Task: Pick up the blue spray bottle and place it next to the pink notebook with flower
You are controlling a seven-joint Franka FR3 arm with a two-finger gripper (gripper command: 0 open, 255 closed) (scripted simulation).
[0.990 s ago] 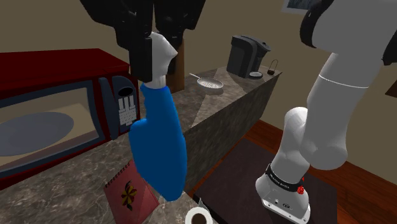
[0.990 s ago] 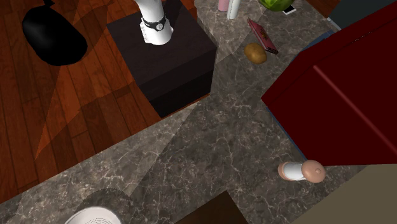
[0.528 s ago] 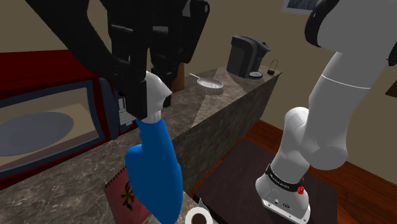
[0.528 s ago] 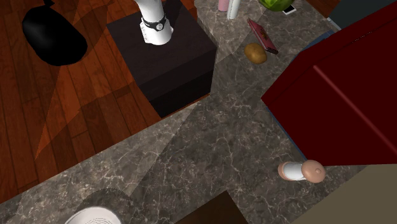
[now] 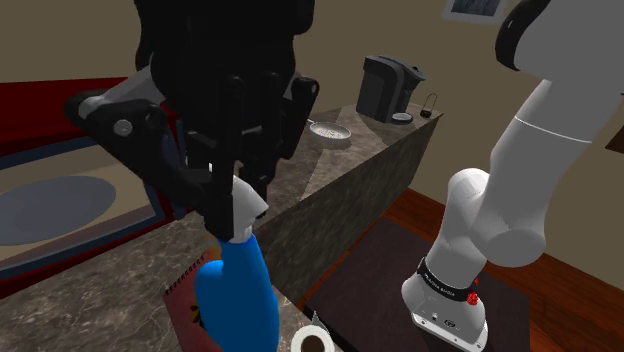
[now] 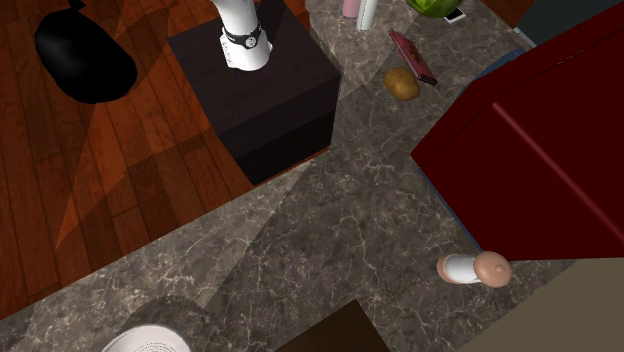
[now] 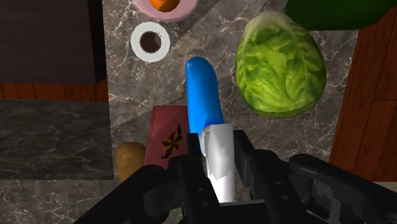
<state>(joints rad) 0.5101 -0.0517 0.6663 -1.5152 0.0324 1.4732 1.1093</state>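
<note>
1. The black gripper (image 5: 236, 190) is hanging at the centre-left of the shoulder view, pointing down. It is clamping the white spray head of the blue spray bottle (image 5: 238, 305).
2. The bottle is hanging neck-up with a slight tilt, its blue body running off the lower edge of the shoulder view, left of the middle. Its base is cut off there, so I cannot tell whether it is touching the counter (image 5: 110, 270).
3. In the wrist view the two fingers (image 7: 193, 153) are pressing on either side of the white head, and the blue body is stretching away from them over the grey marbled surface.
4. The notebook (image 7: 164, 137), dark pinkish red with a flower on its cover, is lying flat. One long edge is running right along the blue body, or just under it. In the shoulder view a strip of it is peeking out at the bottle's left.
5. A potato (image 7: 129, 160) is sitting just beside the notebook, on the side away from the bottle. A head of lettuce (image 7: 277, 63) is lying near the bottle's other side, and a white roll (image 7: 150, 41) is standing near its far end.
6. A red microwave (image 5: 50, 205) is filling the left of the shoulder view. The white arm (image 5: 530, 170) is rising at the right from the dark stand (image 5: 370, 285).
</note>
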